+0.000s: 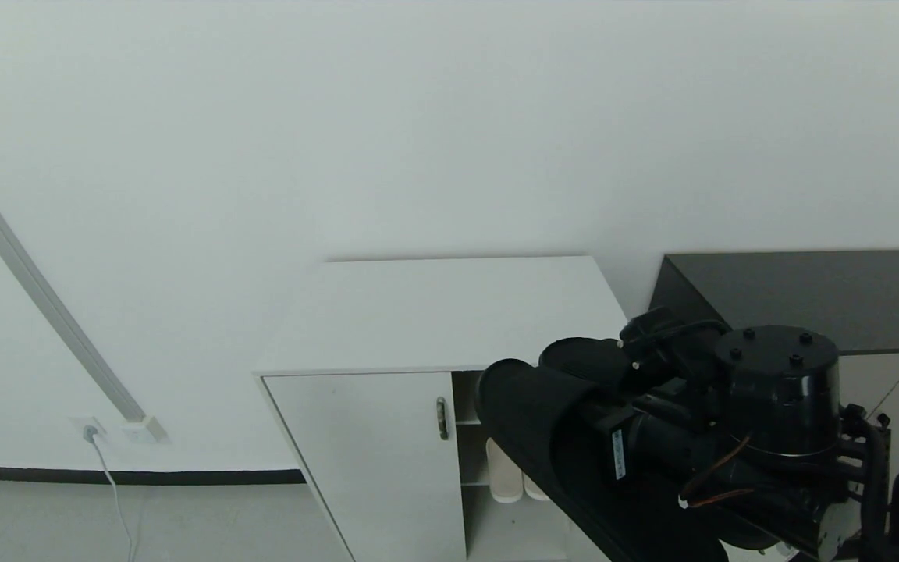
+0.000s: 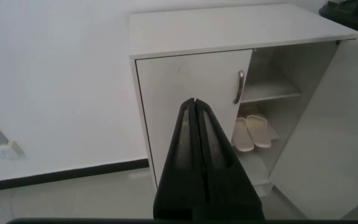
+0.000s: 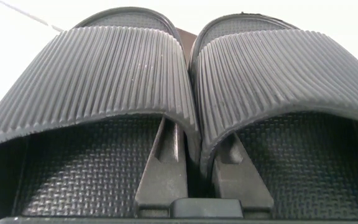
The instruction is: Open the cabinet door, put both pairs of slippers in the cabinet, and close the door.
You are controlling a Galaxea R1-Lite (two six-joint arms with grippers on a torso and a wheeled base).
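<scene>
Clamping black slippers, right claw, cabinet open

We're looking at soft, even, bright light on the white wall, the open cabinet shaded inside, a faint sheen on the floor, and the black slippers nearly featureless.

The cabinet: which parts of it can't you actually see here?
Head view: the held black slippers cover the cabinet's open side and part of the white slippers.
Left wrist view: the open door runs off the edge; the left gripper covers the closed door's lower part.
Both views: whatever lies behind the closed door is hidden.
</scene>
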